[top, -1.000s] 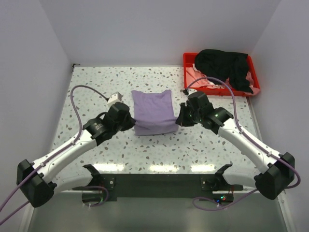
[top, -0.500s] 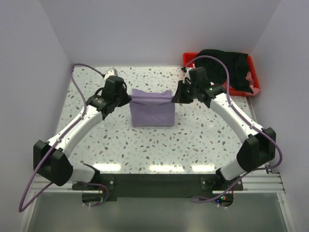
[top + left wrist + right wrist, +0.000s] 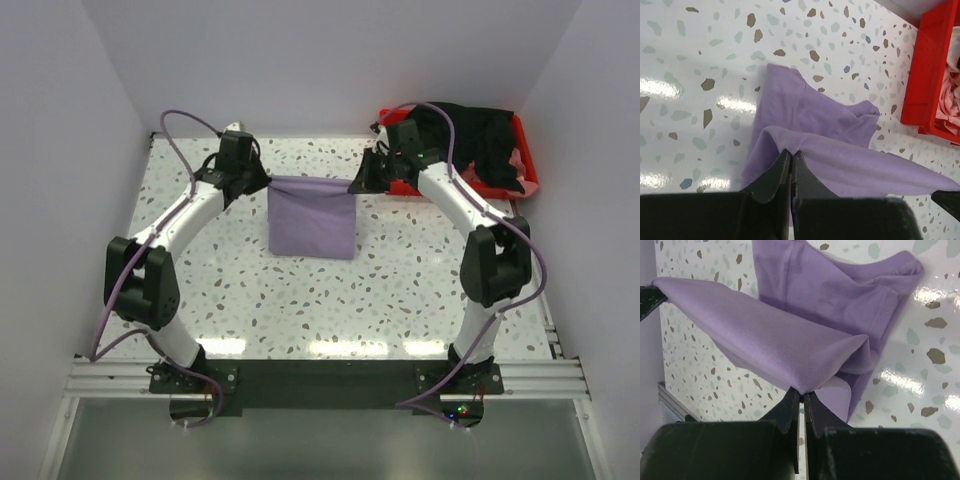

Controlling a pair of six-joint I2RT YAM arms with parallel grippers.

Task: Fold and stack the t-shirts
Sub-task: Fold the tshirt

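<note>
Surroundings: red tray (image 3: 528, 168) at the far right corner of the speckled table (image 3: 300, 300), with a black t-shirt (image 3: 480, 135) heaped in it over a pale pink t-shirt (image 3: 950, 105).
Obstruction: right arm (image 3: 450, 200) crossing the tray's near left corner in the top view, hiding part of the rim.
Cloth: lavender t-shirt (image 3: 311, 215) mid-table toward the far side, upper fold lifted taut between both grippers, lower part flat on the table.
Left: left gripper (image 3: 791, 152) clenched on one corner of the raised edge.
Right: right gripper (image 3: 801, 390) clenched on the opposite corner.
Textures: soft matte knit, smooth and sagging; glossy terrazzo-patterned tabletop with glare; hard, straight-walled plastic tray.
</note>
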